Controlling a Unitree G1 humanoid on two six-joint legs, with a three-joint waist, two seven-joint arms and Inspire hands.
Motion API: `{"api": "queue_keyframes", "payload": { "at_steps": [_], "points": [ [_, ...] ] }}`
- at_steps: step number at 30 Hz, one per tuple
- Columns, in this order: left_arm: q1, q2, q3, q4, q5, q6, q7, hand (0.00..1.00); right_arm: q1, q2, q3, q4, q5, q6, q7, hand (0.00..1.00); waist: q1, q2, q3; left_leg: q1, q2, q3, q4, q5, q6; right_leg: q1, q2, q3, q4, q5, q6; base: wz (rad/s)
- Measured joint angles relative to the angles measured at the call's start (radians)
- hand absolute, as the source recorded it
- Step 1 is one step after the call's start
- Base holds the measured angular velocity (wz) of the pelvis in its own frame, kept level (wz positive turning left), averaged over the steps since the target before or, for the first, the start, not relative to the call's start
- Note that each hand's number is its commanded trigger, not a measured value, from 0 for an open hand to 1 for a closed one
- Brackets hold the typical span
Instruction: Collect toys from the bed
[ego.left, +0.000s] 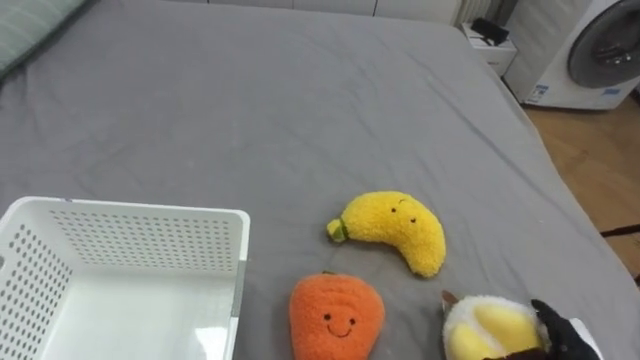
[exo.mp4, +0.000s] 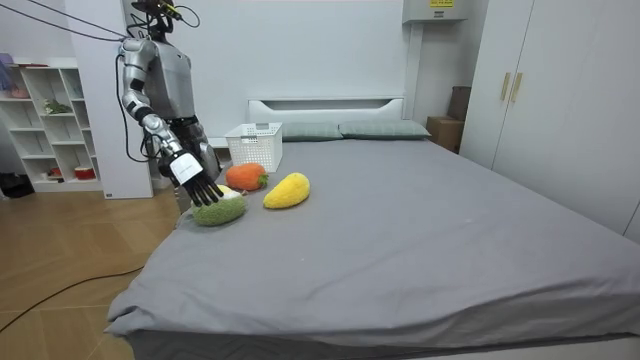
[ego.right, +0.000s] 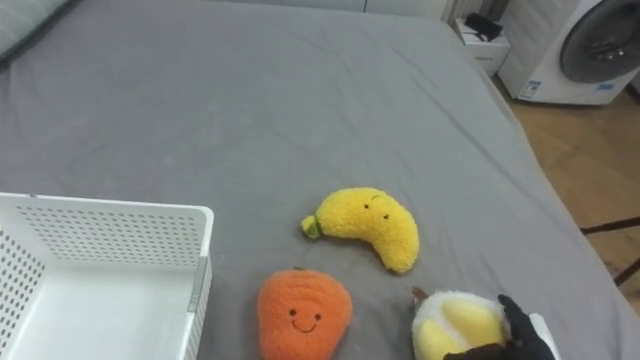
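Right robot hand (ego.left: 562, 338) round pale plush toy (ego.left: 485, 328) on bed (ego.left: 300, 100)

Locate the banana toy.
In the left eye view the banana toy lies centre-right, right of the white basket, beyond the orange toy and the yellow plush in the right hand.

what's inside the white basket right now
Nothing shows in the white basket: its visible floor and holed walls are bare. Its near end runs out of the eye views, and in the room view its wall hides the inside, so that part cannot be checked.
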Motion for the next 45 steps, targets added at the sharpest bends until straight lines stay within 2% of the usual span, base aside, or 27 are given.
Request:
{"api": "queue_keyframes", "payload": {
  "at_steps": [8,14,15,16,17,26,35,45],
  "points": [
    [0.006,-0.001,0.0,-0.063,-0.001,-0.001,-0.002,0.0,0.001,-0.001,0.0,0.033,0.0,-0.001,0.029,0.0,0.017,-0.005,0.0012,-0.002,0.0,-0.001,0.002,0.0,0.0,-0.003,0.0,-0.004,-0.004,-0.001,0.0,0.0],
    [0.003,-0.001,0.0,-0.072,-0.002,-0.002,-0.002,0.0,-0.018,-0.001,-0.001,0.067,-0.039,-0.005,0.046,0.0,0.017,-0.01,0.0024,-0.003,-0.001,-0.011,0.003,0.0,0.0,0.001,0.0,-0.013,-0.004,-0.001,-0.001,0.05],
    [0.003,-0.001,0.0,-0.072,-0.002,-0.002,-0.002,0.0,-0.019,-0.001,-0.001,0.075,-0.04,-0.004,0.046,0.12,0.017,-0.01,0.0025,-0.002,-0.001,-0.014,0.003,0.0,0.0,0.004,0.0,-0.015,-0.004,-0.001,-0.001,0.04],
    [0.003,-0.001,0.0,-0.071,-0.002,-0.002,-0.002,0.0,-0.019,-0.001,-0.001,0.078,-0.04,-0.004,0.046,0.62,0.017,-0.01,0.0026,-0.002,-0.001,-0.014,0.002,0.0,0.0,0.006,0.0,-0.016,-0.005,-0.001,-0.001,0.06],
    [0.003,-0.001,0.0,-0.071,-0.002,-0.002,-0.002,0.0,-0.019,-0.002,-0.001,0.086,-0.039,-0.005,0.046,1.0,0.017,-0.011,0.0032,-0.002,-0.001,-0.016,0.001,0.0,0.0,0.011,0.0,-0.016,-0.005,-0.001,-0.001,0.03],
    [0.006,0.003,0.0,-0.064,-0.001,0.014,-0.022,0.0,-0.034,-0.027,-0.001,0.16,-0.039,-0.009,0.015,1.0,0.023,-0.018,0.0034,0.0,0.0,-0.017,0.004,0.0,-0.001,0.014,0.002,-0.015,-0.02,0.001,-0.002,0.0],
    [0.004,0.004,-0.001,-0.061,-0.001,0.016,-0.024,0.0,-0.036,-0.021,0.022,0.17,-0.04,0.0,0.022,1.0,0.025,-0.017,0.0031,-0.001,0.0,-0.021,0.004,0.0,-0.001,0.014,0.002,-0.017,-0.019,0.001,-0.002,0.0],
    [0.01,0.007,0.001,-0.057,0.009,0.017,-0.042,0.0,-0.038,-0.02,0.02,0.183,-0.081,-0.009,0.031,1.0,0.046,-0.015,0.0034,0.002,-0.001,-0.026,0.008,0.0,-0.001,0.02,0.0,-0.026,-0.017,0.001,-0.003,0.02]
  ]
}}
